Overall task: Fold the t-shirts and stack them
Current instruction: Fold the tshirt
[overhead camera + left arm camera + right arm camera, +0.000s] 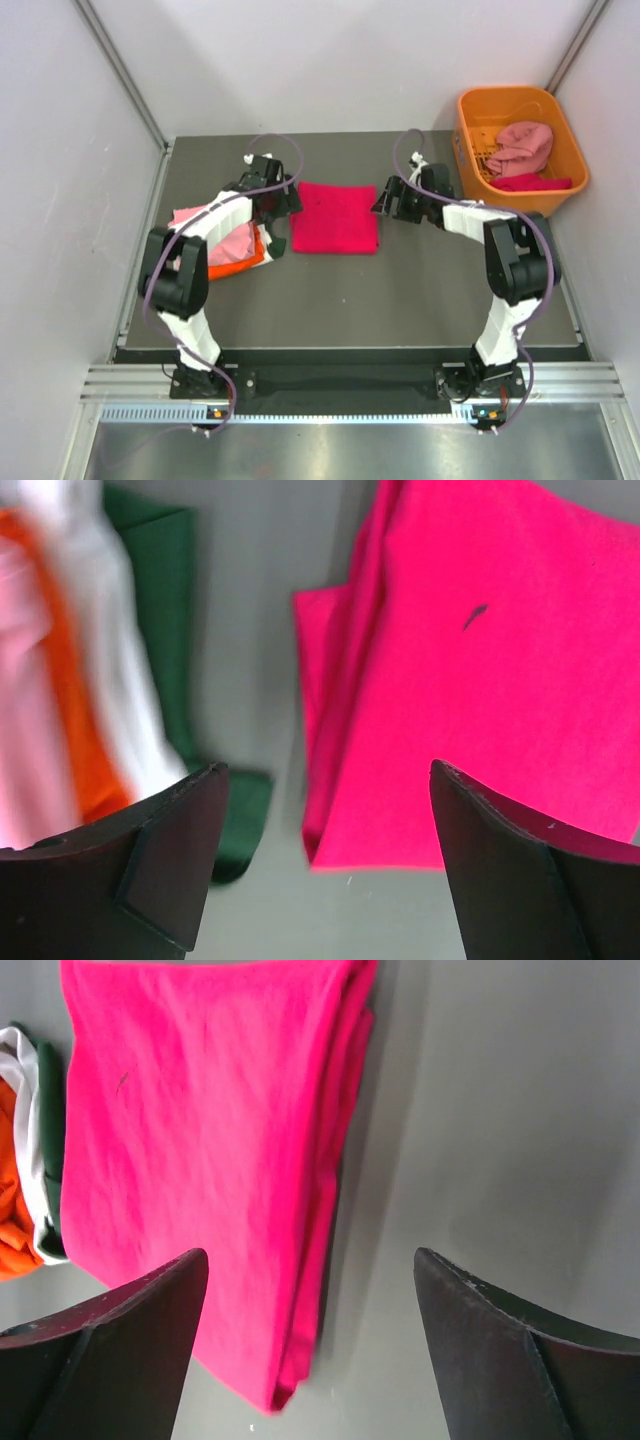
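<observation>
Container: orange basket (468, 150) at the far right corner of the worktop (420, 300). It holds a crumpled dusty pink shirt (524, 146) and, nearer, a crimson cloth (538, 182) lying against the basket's near wall.

Crimson-pink shirt (335, 217): lies folded flat mid-worktop, between the two hands. It is a near-square rectangle, marginally wider left-right than near-far, its edges square to the worktop's edges. Layered fold edges show on its left and right sides in the wrist views.

Stack (228, 248) on the left, just beside the folded shirt and apart from it: light pink on top, with orange, white and dark green edges below.

Left hand (330, 780): fingers spread, nothing between them, at the shirt's left edge.
Right hand (310, 1265): spread, empty, at its right edge.
</observation>
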### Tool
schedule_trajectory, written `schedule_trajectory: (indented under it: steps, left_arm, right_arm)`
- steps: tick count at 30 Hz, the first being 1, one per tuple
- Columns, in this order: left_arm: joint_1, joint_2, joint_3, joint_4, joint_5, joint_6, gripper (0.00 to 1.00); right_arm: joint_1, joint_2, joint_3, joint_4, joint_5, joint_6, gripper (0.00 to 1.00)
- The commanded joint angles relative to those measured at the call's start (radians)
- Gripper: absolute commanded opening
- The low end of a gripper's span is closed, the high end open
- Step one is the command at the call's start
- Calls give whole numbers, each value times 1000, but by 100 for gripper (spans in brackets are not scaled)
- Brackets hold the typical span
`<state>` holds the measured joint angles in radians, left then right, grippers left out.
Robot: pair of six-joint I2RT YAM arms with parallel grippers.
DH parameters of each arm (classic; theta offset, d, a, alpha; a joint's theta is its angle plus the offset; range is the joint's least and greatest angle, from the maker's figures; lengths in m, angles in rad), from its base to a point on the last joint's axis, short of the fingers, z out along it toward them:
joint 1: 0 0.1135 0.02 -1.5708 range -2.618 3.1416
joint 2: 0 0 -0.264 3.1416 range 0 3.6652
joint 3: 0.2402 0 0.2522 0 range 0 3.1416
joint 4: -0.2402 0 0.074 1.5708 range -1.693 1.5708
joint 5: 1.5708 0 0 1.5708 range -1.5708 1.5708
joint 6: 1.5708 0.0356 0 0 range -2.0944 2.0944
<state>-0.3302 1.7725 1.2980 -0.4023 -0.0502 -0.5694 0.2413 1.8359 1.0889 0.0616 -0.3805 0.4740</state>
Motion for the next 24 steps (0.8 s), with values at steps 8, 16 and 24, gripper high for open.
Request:
schedule_trajectory:
  steps: [8,16,24]
  left_arm:
    - [52,261,221,97,154,-10,84]
    - [88,352,273,131,217,-37,83]
    - [114,416,336,142,283,-46,78]
  right_arm:
    - [-25,200,305,-221,-110,14,82]
    - [-30,335,428,-273,-141,55,77]
    - [-31,437,555,-330,-146,66,64]
